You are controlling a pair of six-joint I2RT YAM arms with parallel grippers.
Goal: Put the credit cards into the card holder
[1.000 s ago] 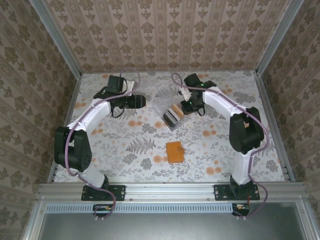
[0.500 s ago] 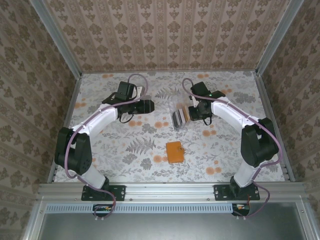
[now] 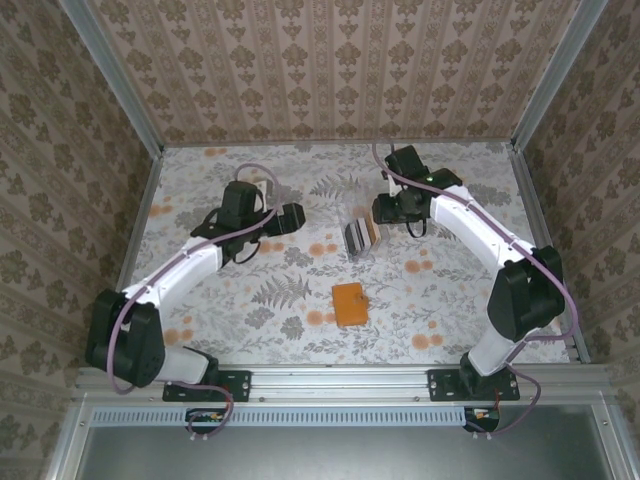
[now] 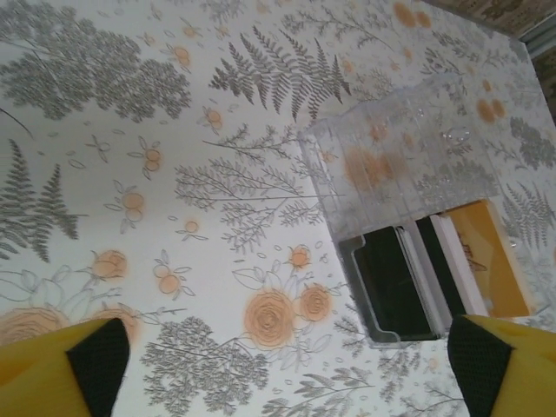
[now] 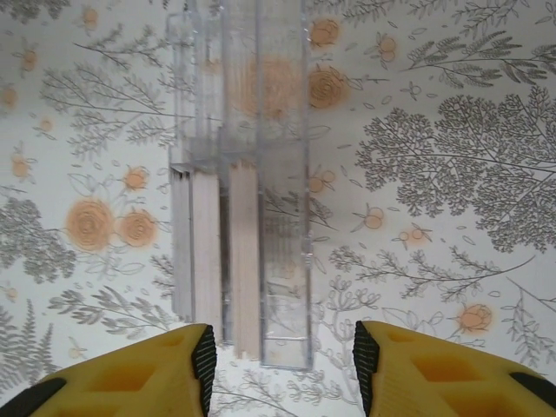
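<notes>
The credit cards stand on edge in a clear plastic box at mid-table. In the left wrist view a black card, a white card and a yellowish card show in its open base. In the right wrist view pale card edges show. The orange card holder lies shut on the cloth, nearer the arms. My left gripper stands wide open left of the box, holding nothing. My right gripper is open at the box's right end, with its pads apart from the box.
The box's clear lid lies folded open on the floral cloth. Patterned walls close in the table on three sides. A metal rail runs along the near edge. Open cloth lies around the card holder.
The right gripper swung the box a little to the right, then opened off it. The left arm moved a little nearer, and its jaws spread wider.
</notes>
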